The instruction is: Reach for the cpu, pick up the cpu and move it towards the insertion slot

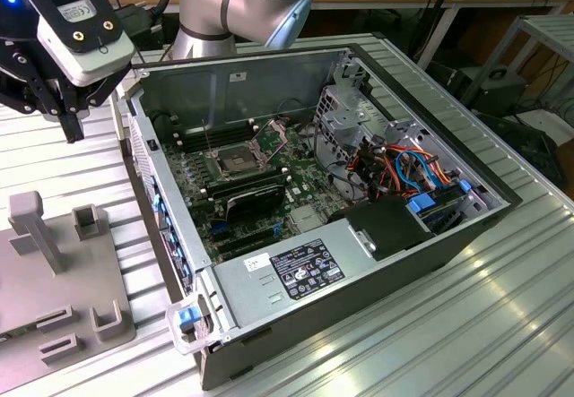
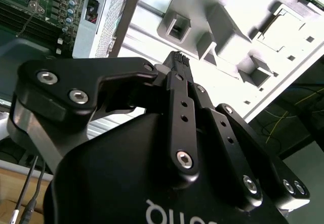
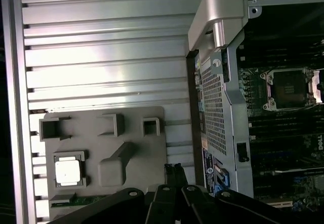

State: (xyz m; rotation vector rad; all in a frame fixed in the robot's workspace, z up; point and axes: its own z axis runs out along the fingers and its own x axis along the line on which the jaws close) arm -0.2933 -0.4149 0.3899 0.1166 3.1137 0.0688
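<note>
CPU (image 3: 69, 174): a flat square chip with a pale silvery lid, seated in a square recess of the grey plastic fixture tray (image 3: 132, 117). The black two-fingered gripper (image 3: 174, 167), fingers pressed together and holding nothing, hangs above the tray's edge, apart from the chip. Beyond the tray, on the ribbed aluminium table (image 3: 101, 57), lies the open grey computer case (image 3: 218, 107). Its silver-framed, dark-centred insertion slot (image 3: 287, 88) stands uncovered.

Open PC case (image 1: 233, 83) on ribbed table (image 1: 466, 325). Inside case: PSU (image 1: 287, 271) w/ label, orange & blue cables (image 1: 404, 168), black card (image 1: 256, 202). Grey tray (image 1: 54, 289) just beside case, on the exterior view's left.
</note>
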